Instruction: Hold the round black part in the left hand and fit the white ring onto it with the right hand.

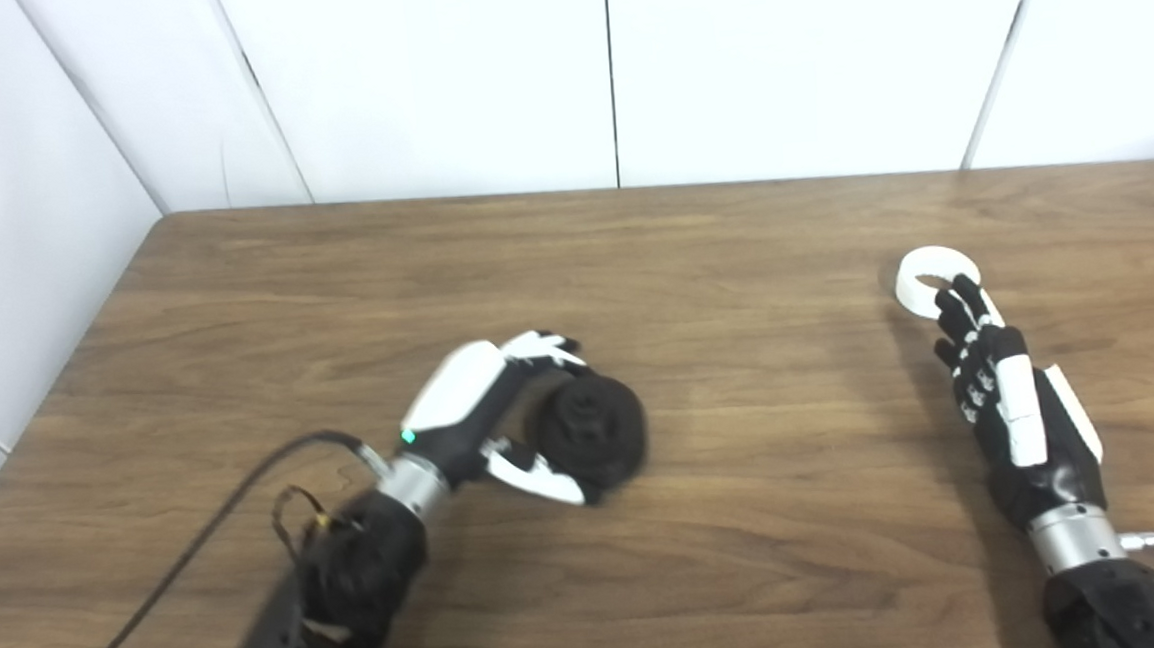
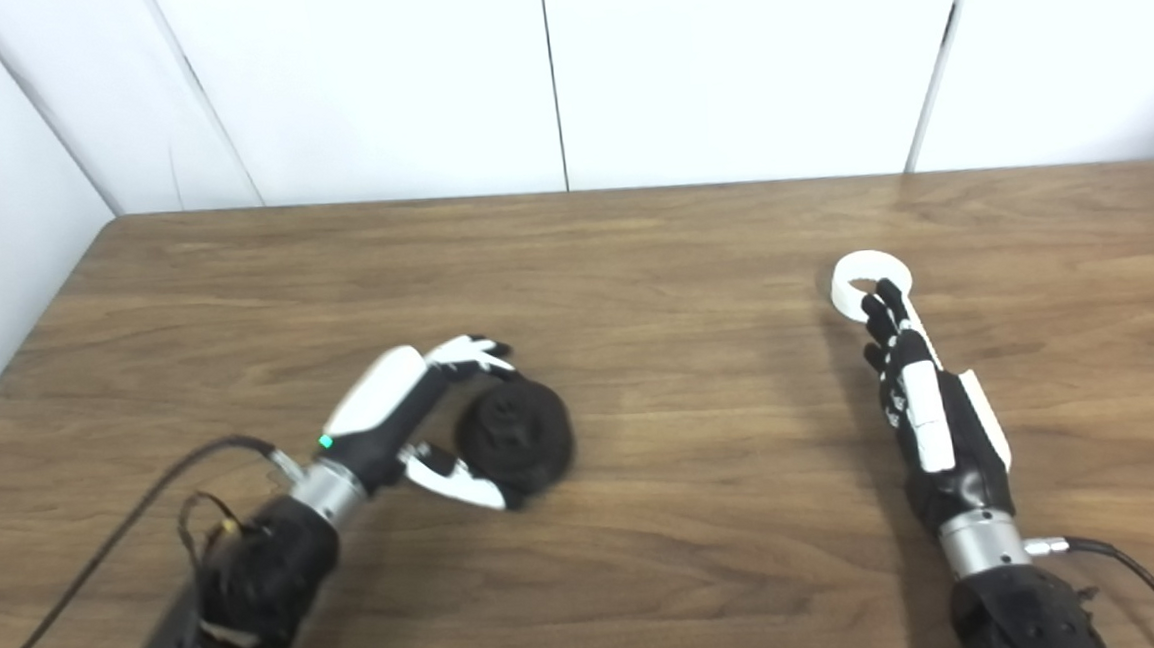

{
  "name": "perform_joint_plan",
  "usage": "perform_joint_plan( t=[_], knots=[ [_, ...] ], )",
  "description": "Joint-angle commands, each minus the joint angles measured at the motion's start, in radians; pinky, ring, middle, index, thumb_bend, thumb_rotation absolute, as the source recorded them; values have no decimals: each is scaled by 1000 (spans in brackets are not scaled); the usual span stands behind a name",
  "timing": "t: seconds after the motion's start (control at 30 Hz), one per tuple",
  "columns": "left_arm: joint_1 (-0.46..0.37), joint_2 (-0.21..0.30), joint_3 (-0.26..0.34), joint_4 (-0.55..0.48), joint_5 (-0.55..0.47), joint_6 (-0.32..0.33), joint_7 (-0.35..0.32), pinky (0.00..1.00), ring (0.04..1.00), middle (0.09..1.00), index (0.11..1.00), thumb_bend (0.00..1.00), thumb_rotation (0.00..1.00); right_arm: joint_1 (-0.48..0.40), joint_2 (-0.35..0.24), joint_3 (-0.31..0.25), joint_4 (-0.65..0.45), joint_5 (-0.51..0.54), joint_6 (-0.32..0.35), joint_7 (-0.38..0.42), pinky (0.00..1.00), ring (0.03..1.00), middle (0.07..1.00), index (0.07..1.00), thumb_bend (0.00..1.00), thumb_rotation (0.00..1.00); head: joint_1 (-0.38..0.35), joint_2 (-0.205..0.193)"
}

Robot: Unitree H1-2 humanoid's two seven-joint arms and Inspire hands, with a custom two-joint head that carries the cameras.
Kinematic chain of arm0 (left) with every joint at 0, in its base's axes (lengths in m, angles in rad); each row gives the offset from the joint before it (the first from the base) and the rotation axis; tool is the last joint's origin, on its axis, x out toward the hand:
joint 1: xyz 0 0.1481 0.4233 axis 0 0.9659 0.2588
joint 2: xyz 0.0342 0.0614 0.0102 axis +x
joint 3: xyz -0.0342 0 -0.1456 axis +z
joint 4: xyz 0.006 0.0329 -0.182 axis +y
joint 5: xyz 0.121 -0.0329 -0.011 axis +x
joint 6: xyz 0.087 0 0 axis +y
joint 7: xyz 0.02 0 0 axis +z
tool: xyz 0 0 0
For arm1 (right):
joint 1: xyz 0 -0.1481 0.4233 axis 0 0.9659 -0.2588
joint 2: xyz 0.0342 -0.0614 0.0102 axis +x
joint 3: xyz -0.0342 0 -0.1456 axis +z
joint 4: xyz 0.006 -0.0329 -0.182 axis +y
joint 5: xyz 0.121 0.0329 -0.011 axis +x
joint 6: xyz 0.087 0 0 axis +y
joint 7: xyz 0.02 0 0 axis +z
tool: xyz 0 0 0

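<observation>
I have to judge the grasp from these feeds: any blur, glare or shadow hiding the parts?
Left eye view: the black part is soft and smeared, detail lost against the left hand. Right eye view: the white ring is sharp, right hand reaching it; no glare, only soft shadows on the table.

Bare lab test station: wooden table (image 1: 733, 254) boxed in by plain white panels (image 1: 421, 73).
</observation>
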Motion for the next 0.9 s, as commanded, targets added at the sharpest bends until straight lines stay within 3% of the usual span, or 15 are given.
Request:
perform_joint_plan(
  t=[0.0,0.37,0.67,0.7,0.77,0.83,0.87],
  knots=[
    [1,4,-13,-35,47,-22,10,887,955,891,588,827,232,-1,16,5,0,4,-19,-7,1000,1000,972,1000,679,1000,-3,1],
    [42,-41,-39,-64,90,-63,18,899,950,891,579,836,238,-6,18,1,1,3,-21,-8,1000,1000,968,1000,669,1000,-17,2],
    [55,-42,-46,-75,102,-69,16,880,940,888,590,834,221,-16,12,-15,-9,5,-27,-16,999,999,957,997,660,1000,-21,7],
    [55,-41,-45,-73,103,-70,17,887,941,889,591,832,224,-19,11,-18,-11,-24,-34,-34,982,987,944,984,656,980,-21,7],
    [53,-39,-44,-72,102,-68,14,906,945,891,593,830,231,-30,7,-26,-15,-85,-54,-72,898,940,911,946,657,836,-23,8],
    [51,-39,-40,-68,93,-66,11,908,947,892,594,830,237,-60,-21,-26,-14,-243,-94,-152,838,892,884,898,667,661,-35,6],
    [49,-38,-39,-64,91,-66,10,907,949,893,592,830,237,-82,-38,-27,-9,-325,-109,-194,769,841,855,848,726,543,-38,5]
  ],
)
